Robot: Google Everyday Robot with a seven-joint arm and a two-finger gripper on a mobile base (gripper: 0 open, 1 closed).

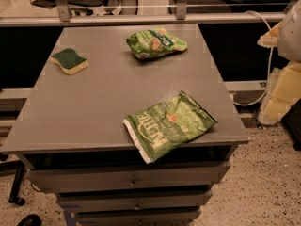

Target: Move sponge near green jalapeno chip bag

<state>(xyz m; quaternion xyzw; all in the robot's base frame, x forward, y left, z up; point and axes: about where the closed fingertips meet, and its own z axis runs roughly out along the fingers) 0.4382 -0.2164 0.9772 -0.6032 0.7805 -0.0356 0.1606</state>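
Observation:
The sponge [69, 60] lies flat at the table's far left, dark green top up over a pale yellow body. The green jalapeno chip bag [168, 125] lies flat at the front right of the table. It is light green with white block lettering, and its white end seam hangs slightly over the front edge. The two are far apart. Pale parts of my arm [285, 36] show at the right edge of the view, beside the table and off its surface. My open gripper itself is in view there.
A smaller, puffier green bag [156, 43] with a yellow-orange picture lies at the far middle of the grey table [94, 107]. Drawers sit under the front edge. A rail and glass panel run behind the table. A white cable hangs at the right.

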